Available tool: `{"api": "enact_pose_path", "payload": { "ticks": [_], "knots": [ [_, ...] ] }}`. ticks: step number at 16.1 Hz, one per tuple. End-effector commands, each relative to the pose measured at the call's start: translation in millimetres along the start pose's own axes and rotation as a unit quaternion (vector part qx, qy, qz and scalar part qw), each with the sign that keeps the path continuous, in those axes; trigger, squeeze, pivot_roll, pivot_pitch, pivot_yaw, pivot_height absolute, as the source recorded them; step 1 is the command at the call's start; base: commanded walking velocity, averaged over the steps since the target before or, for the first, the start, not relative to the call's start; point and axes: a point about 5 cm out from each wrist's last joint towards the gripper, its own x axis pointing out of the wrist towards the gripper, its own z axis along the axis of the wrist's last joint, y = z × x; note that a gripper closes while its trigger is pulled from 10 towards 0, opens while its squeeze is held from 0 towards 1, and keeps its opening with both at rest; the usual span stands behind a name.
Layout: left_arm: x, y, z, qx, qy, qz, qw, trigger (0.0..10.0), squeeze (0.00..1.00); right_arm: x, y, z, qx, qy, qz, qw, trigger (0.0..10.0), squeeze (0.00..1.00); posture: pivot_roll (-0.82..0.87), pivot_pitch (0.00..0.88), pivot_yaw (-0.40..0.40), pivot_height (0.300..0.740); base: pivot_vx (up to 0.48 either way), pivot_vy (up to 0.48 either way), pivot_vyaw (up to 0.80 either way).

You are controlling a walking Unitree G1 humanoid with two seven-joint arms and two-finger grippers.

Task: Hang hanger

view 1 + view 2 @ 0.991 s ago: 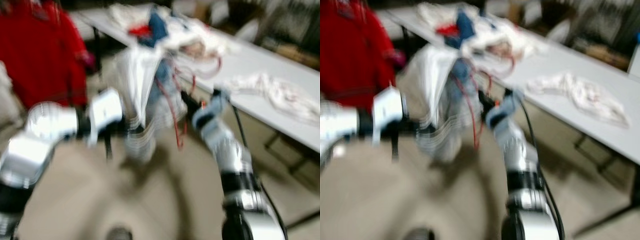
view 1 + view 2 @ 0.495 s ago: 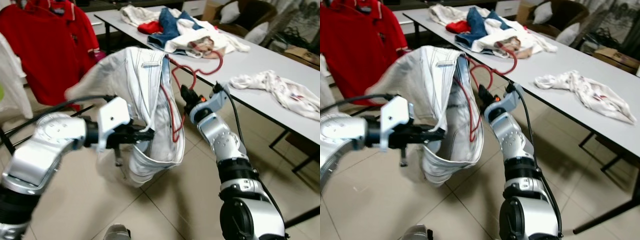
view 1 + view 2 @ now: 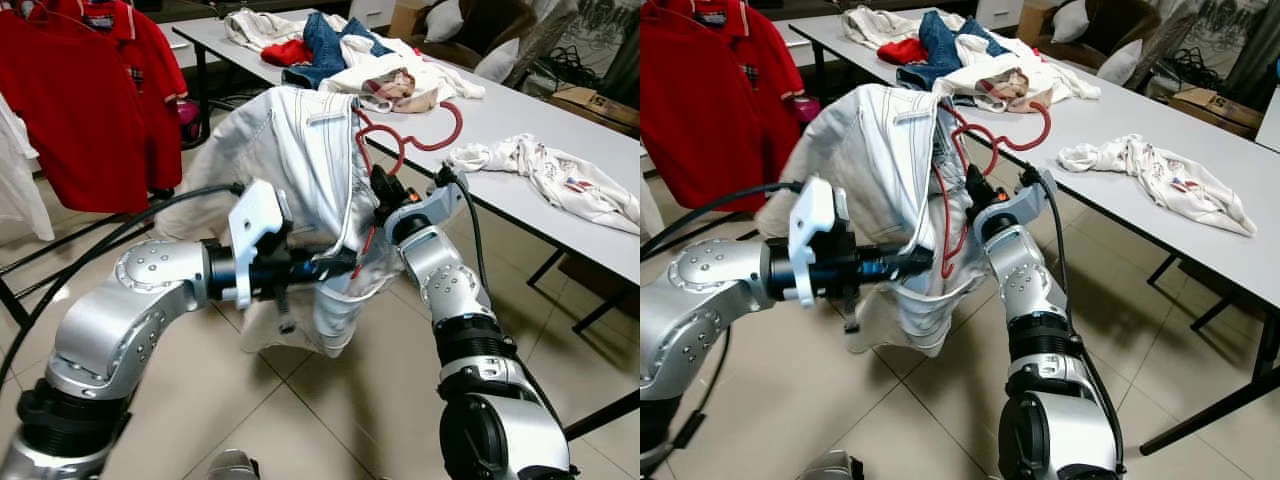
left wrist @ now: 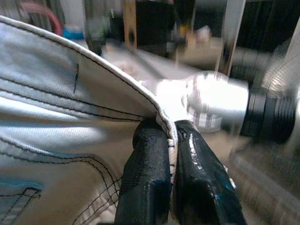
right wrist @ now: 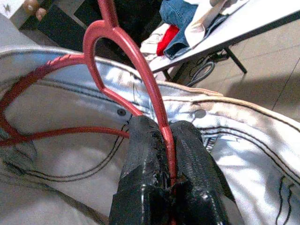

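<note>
Right wrist view: I see my right gripper [image 5: 168, 164] clamped on the red hanger [image 5: 140, 70].
Left wrist view: left gripper [image 4: 171, 154] pinching the white trousers' waistband.
Head views: trousers draped over hanger beside the table [image 3: 520, 190].

The white garment [image 3: 310, 160] concealed part of the red hanger [image 3: 400, 150]; the left wrist view's background was blurred.

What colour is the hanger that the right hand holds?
The hanger is red, seen best in the right wrist view.
</note>
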Motion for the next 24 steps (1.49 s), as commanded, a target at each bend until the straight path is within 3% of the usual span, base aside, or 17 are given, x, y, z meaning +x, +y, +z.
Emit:
{"api": "enact_pose_path", "payload": {
  "ticks": [1, 3, 4, 5, 10, 12, 13, 14, 15, 17, 18, 19, 21, 22, 23, 24],
  "knots": [
    [6.8, -9.1, 24, 0.011, -0.054, -0.037, 0.998, 0.0, 0.0, 10.5, 43.2, -17, 0.003, -0.001, 0.066, 0.998, 10.0, 0.0, 0.12, 0.0, -0.111, 0.74, 0.0, 0.0, 0.0],
    [-3.5, 3.1, 45, 0.014, -0.107, -0.005, 0.994, 0.0, 0.0, 0.2, 30.4, -28, -0.075, 0.021, 0.08, 0.994, 10.0, 0.0, 0.12, 0.0, -0.115, 0.74, 0.0, 0.0, 0.0],
    [-21.0, 18.1, 68, 0.02, -0.161, 0.035, 0.986, 0.0, 0.0, -16.1, 7.4, -39, -0.135, 0.045, 0.088, 0.986, 10.0, 0.0, 0.12, 0.0, -0.114, 0.74, 0.0, 0.0, 0.0],
    [-29.3, 23.7, 75, 0.024, -0.176, 0.051, 0.983, 0.0, 0.0, -23.6, -3.1, -41, -0.155, 0.053, 0.089, 0.983, 10.0, 0.0, 0.12, 0.0, -0.114, 0.74, 0.0, 0.0, 0.0],
    [-65.1, 46.3, 81, 0.043, -0.16, 0.121, 0.979, 0.0, 0.0, -54.1, -43.6, -50, -0.249, 0.126, 0.107, 0.954, 10.0, 0.0, 0.13, 0.0, -0.097, 0.74, 0.0, 0.0, 0.0],
    [-74.2, 48.9, 82, 0.048, -0.148, 0.129, 0.979, 0.0, 0.0, -63.7, -58.4, -55, -0.318, 0.182, 0.1, 0.925, 10.0, 0.0, 0.12, 0.0, -0.087, 0.74, 0.0, 0.0, 0.0],
    [-81.3, 48.7, 81, 0.052, -0.135, 0.13, 0.981, 0.0, 0.0, -68.2, -74.5, -51, -0.366, 0.205, 0.055, 0.906, 10.0, 0.0, 0.12, 0.0, -0.085, 0.74, 0.0, 0.0, 0.0],
    [-90.9, 46.6, 72, 0.049, -0.105, 0.134, 0.984, 0.0, 0.0, -67.8, -91.9, -34, -0.379, 0.19, -0.023, 0.905, 10.0, 0.0, 0.12, 0.0, -0.076, 0.74, 0.0, 0.0, 0.0],
    [-106.3, 42.8, 54, 0.037, -0.046, 0.145, 0.988, 0.0, 0.0, -66.0, -99.6, -10, -0.375, 0.155, -0.065, 0.912, 10.0, 0.0, 0.11, 0.0, -0.068, 0.74, 0.0, 0.0, 0.0],
    [-125.4, 43.6, 23, 0.016, 0.047, 0.199, 0.979, 0.0, 0.0, -62.9, -97.4, 11, -0.384, 0.13, -0.072, 0.911, 10.0, 0.0, 0.1, 0.0, -0.068, 0.74, 0.0, 0.0, 0.0],
    [-142.9, 41.2, -4, 0.0, 0.132, 0.237, 0.963, 0.0, 0.0, -60.0, -92.9, 26, -0.392, 0.114, -0.072, 0.91, 10.0, 0.0, 0.1, 0.0, -0.071, 0.74, 0.0, 0.0, 0.0],
    [-154.7, 37.0, -22, -0.021, 0.173, 0.263, 0.949, 0.0, 0.0, -56.9, -88.0, 36, -0.4, 0.106, -0.069, 0.908, 10.0, 0.0, 0.1, 0.0, -0.079, 0.74, 0.0, 0.0, 0.0],
    [-178.0, 29.6, -61, -0.056, 0.261, 0.354, 0.897, 0.0, 0.0, -44.6, -63.4, 52, -0.409, 0.08, -0.041, 0.908, 10.0, 0.0, 0.1, 0.0, -0.095, 0.74, 0.0, 0.0, 0.0],
    [-180.6, 28.0, -67, -0.06, 0.273, 0.364, 0.889, 0.0, 0.0, -42.6, -58.9, 53, -0.408, 0.077, -0.035, 0.909, 10.0, 0.0, 0.1, 0.0, -0.095, 0.74, 0.0, 0.0, 0.0],
    [-190.8, 24.8, -96, -0.095, 0.303, 0.428, 0.846, 0.0, 0.0, -36.3, -36.0, 51, -0.4, 0.082, 0.0, 0.913, 10.0, 0.0, 0.09, 0.0, -0.106, 0.74, 0.0, 0.0, 0.0],
    [-195.7, 22.2, -112, -0.107, 0.323, 0.451, 0.825, 0.0, 0.0, -34.9, -25.8, 49, -0.397, 0.089, 0.017, 0.913, 10.0, 0.0, 0.09, 0.0, -0.11, 0.74, 0.0, 0.0, 0.0]
  ]
}}
